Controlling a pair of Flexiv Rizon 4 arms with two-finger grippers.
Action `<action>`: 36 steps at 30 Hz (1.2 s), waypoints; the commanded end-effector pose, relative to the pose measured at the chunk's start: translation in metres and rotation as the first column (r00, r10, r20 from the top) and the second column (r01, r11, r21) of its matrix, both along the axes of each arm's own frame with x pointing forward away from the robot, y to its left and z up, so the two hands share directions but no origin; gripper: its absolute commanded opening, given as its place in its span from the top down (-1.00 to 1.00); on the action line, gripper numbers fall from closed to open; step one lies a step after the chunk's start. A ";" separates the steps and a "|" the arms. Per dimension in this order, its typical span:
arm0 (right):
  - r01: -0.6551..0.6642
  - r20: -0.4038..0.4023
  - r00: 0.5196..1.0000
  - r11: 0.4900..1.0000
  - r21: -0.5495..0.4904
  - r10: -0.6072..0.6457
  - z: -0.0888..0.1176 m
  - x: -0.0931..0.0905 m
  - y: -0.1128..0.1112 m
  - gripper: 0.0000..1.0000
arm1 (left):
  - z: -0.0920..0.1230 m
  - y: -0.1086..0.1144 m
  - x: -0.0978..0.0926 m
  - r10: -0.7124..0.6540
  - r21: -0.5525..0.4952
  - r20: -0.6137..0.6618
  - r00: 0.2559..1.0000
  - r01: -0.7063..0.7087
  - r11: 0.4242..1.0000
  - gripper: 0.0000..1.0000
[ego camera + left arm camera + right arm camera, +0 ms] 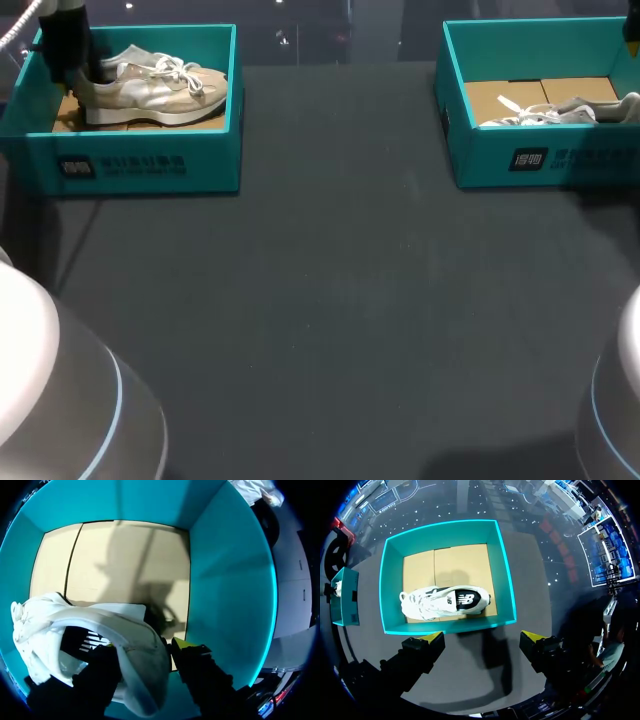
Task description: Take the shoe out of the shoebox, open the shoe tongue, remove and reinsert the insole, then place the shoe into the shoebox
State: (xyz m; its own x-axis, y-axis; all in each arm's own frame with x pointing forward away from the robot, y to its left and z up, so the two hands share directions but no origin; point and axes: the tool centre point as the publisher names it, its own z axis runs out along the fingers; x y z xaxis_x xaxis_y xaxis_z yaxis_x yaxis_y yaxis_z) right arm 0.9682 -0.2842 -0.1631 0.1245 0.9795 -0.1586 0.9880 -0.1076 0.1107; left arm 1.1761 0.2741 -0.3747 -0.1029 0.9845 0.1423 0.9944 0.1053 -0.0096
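Observation:
A beige and white shoe (150,90) stands on its sole in the teal shoebox (150,165) at the table's far left. My left gripper (80,85) is down inside that box at the shoe's heel. In the left wrist view the white heel (142,635) fills the gap of the left gripper (145,647), and both fingers press on it from either side. A second white shoe (445,600) lies in another teal box (445,626) at the far right. My right gripper (483,637) hangs open high above that box, holding nothing.
The right box (540,160) with its shoe (560,110) sits at the far right of the dark table (330,300). Both boxes have brown cardboard floors. The left box's walls stand close around the left gripper.

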 end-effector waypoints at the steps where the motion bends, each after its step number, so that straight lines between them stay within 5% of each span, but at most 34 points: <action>1: 0.000 -0.001 1.000 1.000 -0.001 0.000 0.000 0.000 0.000 -1.00 | -0.001 -0.001 0.001 0.000 0.005 -0.003 1.000 0.000 1.000 0.12; 5: 0.000 -0.001 1.000 1.000 -0.001 0.000 0.000 0.000 0.000 -1.00 | -0.002 0.000 0.001 0.000 0.009 -0.005 1.000 0.000 1.000 0.41; 8: 0.000 -0.001 1.000 1.000 -0.001 0.000 0.000 0.000 0.000 -1.00 | -0.003 0.001 0.000 0.001 0.011 -0.005 1.000 -0.001 1.000 0.98; 22: 0.000 -0.001 1.000 1.000 -0.001 0.000 0.000 0.000 0.000 -1.00 | 0.010 0.015 -0.001 -0.008 0.002 0.006 1.000 0.008 1.000 1.00; 36: 0.000 -0.001 1.000 1.000 -0.001 0.000 0.000 0.000 0.000 -1.00 | 0.062 0.018 -0.015 -0.024 -0.034 0.052 0.998 0.026 0.999 1.00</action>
